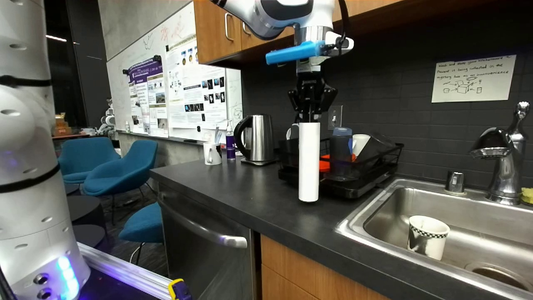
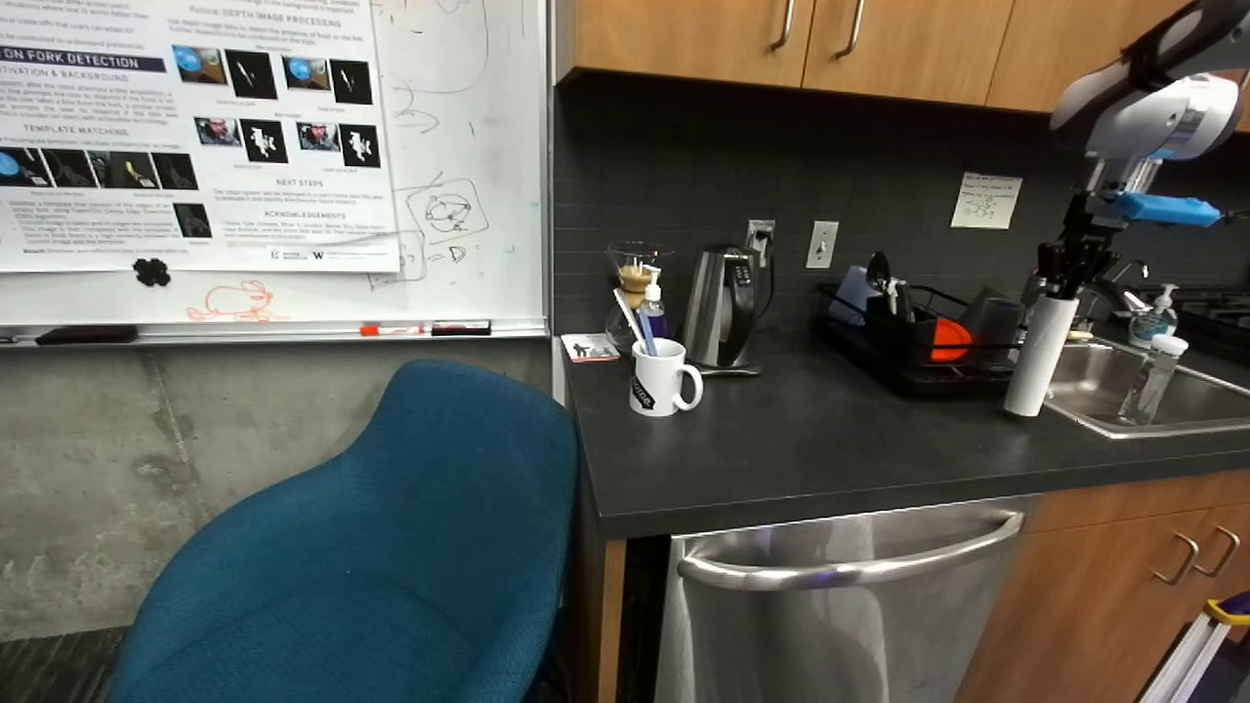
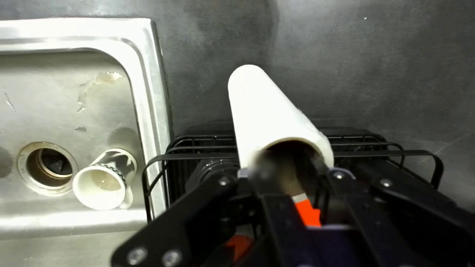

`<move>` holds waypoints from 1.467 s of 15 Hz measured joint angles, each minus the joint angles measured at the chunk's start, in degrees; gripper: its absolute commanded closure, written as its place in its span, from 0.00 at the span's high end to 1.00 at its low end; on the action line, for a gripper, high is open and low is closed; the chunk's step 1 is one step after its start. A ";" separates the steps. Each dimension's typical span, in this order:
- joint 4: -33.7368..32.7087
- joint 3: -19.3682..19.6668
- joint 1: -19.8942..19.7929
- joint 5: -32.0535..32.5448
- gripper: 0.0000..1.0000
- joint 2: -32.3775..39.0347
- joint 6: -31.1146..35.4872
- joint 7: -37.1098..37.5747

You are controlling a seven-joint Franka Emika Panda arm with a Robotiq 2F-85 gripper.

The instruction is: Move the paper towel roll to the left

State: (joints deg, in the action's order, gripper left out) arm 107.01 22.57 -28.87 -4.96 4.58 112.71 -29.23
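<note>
Counter (image 1: 250,189): dark grey, steel sink (image 1: 354,223) set into it. End away from sink: white mug (image 2: 656,378) with slim sticks (image 2: 646,330) in it, flat card (image 2: 589,348) just behind; also a pump bottle (image 2: 652,308), a glass coffee jug (image 2: 635,280) and a steel kettle (image 2: 711,312) on its base (image 2: 732,371). Black dish rack (image 1: 352,192) beside the sink. Paper towel roll (image 1: 309,164) just in front of rack; cannot tell whether its foot touches the counter.

From just above the black jointed gripper (image 1: 310,118), the wrist view looks steeply down past it onto the silver, broad-rimmed steel sink (image 3: 145,79) near it, which both exterior views, farther back and facing the dark grey tiled wall (image 2: 664,166) behind the gripper, also take in.
</note>
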 measured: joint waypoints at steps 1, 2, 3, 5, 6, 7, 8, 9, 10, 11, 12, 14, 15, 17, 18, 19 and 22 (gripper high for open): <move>0.67 0.00 0.13 0.52 0.52 -0.96 0.04 -0.18; 1.47 0.00 0.36 1.17 0.52 -2.13 0.05 -0.49; 2.39 0.01 0.67 1.84 0.52 -3.46 0.07 -0.70; 4.39 0.03 1.49 3.20 0.52 -6.40 0.09 -0.86; 5.55 0.03 1.97 3.82 0.52 -8.05 0.11 -0.86; 6.86 0.03 2.50 4.40 0.52 -9.88 0.17 -0.82; 8.20 0.01 3.07 5.00 0.52 -11.77 0.22 -0.67; 9.54 0.00 3.69 5.61 0.52 -13.66 0.24 -0.46; 10.91 -0.05 4.36 6.20 0.52 -15.57 0.23 -0.11; 12.26 -0.17 5.02 6.81 0.52 -17.42 0.22 0.45; 13.67 -0.37 5.69 7.36 0.52 -19.32 0.19 1.06; 16.31 -1.12 6.81 8.28 0.52 -23.02 0.10 2.66; 17.62 -1.73 7.34 8.68 0.52 -25.00 0.02 3.67; 19.89 -3.26 8.31 9.27 0.52 -28.81 -0.28 5.96; 20.89 -4.14 8.79 9.40 0.52 -30.68 -0.51 7.22; 21.81 -5.05 9.24 9.47 0.52 -32.48 -0.78 8.42; 24.31 -8.20 10.85 9.59 0.52 -37.61 -1.45 12.10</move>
State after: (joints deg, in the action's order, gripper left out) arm 131.33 14.37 -18.02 4.64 -33.04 111.26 -17.13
